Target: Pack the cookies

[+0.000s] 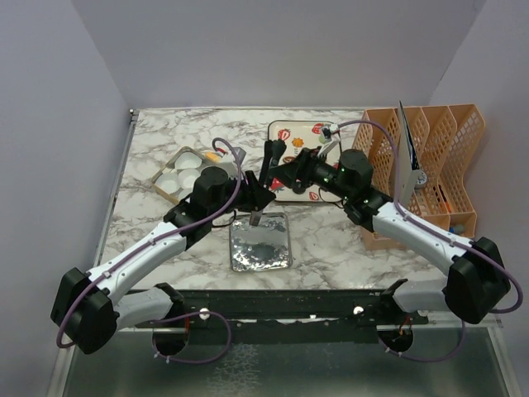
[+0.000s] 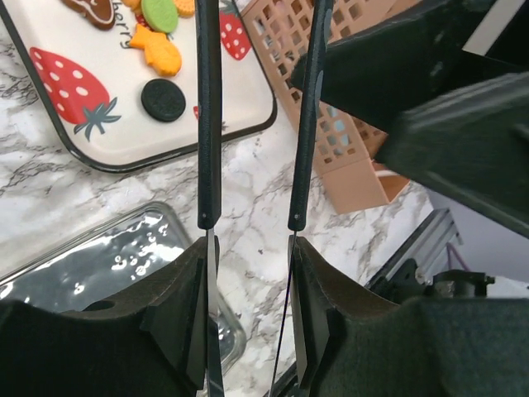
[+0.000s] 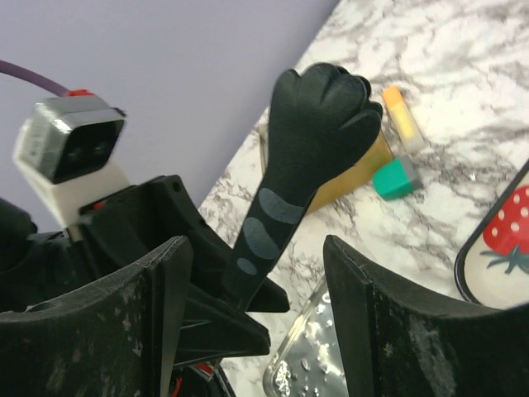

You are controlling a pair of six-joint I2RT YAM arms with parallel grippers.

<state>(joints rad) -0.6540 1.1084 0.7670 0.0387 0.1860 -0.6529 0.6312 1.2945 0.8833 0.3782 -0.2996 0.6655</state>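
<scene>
The cookies lie on the white strawberry-print tray (image 1: 297, 136). The left wrist view shows a black round one (image 2: 163, 99), an orange one (image 2: 157, 51), a green one (image 2: 159, 14) and a brown one (image 2: 92, 8). My left gripper (image 2: 250, 248) is shut on a pair of black tongs (image 2: 208, 116), whose two arms stand apart and point toward the tray. It hovers over the far edge of the silver tin (image 1: 259, 241). My right gripper (image 3: 260, 273) is open, and the tongs' paw-shaped tip (image 3: 322, 116) passes between its fingers without touching them.
A muffin tin with white paper cups (image 1: 186, 174) stands at the back left. Orange mesh baskets (image 1: 430, 165) line the right side. Small orange and green blocks (image 3: 397, 178) lie beside the muffin tin. Both grippers (image 1: 277, 178) are close together at the tray's near left corner.
</scene>
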